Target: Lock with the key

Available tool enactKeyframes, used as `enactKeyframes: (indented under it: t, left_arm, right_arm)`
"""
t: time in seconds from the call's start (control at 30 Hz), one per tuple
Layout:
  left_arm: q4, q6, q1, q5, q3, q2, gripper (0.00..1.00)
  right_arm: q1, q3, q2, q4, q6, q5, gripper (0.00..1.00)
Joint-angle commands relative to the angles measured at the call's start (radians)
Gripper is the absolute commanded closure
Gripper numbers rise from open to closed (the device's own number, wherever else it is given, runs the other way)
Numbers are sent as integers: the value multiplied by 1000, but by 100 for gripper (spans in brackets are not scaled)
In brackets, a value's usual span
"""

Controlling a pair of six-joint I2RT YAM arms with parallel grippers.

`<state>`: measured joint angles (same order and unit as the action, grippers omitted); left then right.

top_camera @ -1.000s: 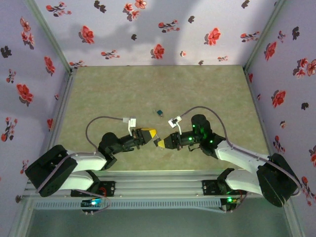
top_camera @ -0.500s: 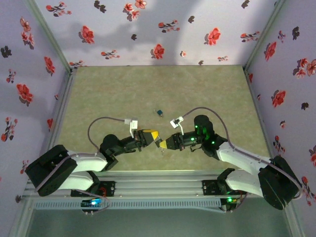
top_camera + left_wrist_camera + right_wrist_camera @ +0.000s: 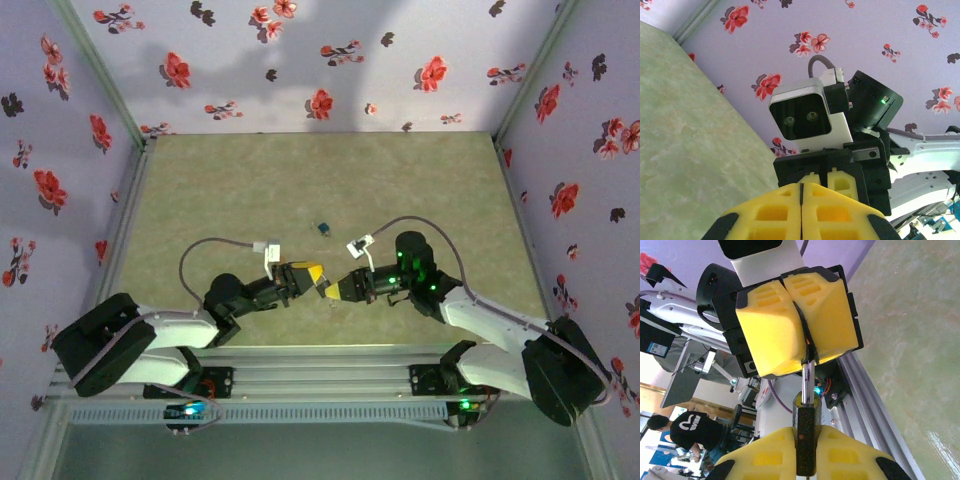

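My two grippers meet tip to tip over the near middle of the table. My right gripper (image 3: pixel 806 432) is shut on the narrow black lock (image 3: pixel 805 440), held edge-on between its yellow pads. A silver part (image 3: pixel 808 377) runs from the top of the lock into my left gripper (image 3: pixel 807 357), whose pads are shut on it. From above, the left gripper (image 3: pixel 316 276) and right gripper (image 3: pixel 331 290) nearly touch. In the left wrist view, the left gripper (image 3: pixel 801 187) is pressed shut, facing the right gripper (image 3: pixel 827 177) and its camera.
A small blue object (image 3: pixel 323 228) lies on the green table (image 3: pixel 320 180) just beyond the grippers. Flowered walls (image 3: pixel 300 60) close in the back and both sides. An aluminium rail (image 3: pixel 320 375) runs along the near edge by the arm bases.
Both grippers have drifted slightly to the right together and stayed tip to tip. Neither grip has changed.
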<state>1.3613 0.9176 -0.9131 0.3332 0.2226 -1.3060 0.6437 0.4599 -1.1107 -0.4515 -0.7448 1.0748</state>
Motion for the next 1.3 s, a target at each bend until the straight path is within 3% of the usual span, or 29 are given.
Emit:
enactKeyframes:
  t: [0.0, 0.47, 0.83, 1.03, 1.27]
  left_arm:
    - [-139, -42, -76, 155, -8, -28, 100]
    - [-129, -42, -100, 168, -6, -6, 100]
    - [-164, 33, -9, 218, 13, 66, 99]
    - [-146, 84, 56, 266, 17, 78, 64]
    - [-195, 145, 194, 313, 7, 194, 46]
  right_arm:
    - [-23, 93, 14, -226, -9, -80, 100]
    - [-45, 101, -19, -274, -36, -71, 100]
    - [-32, 82, -29, -275, -34, -45, 100]
    - [25, 93, -40, -220, 20, -8, 100]
    - [50, 101, -29, -155, 71, -6, 100]
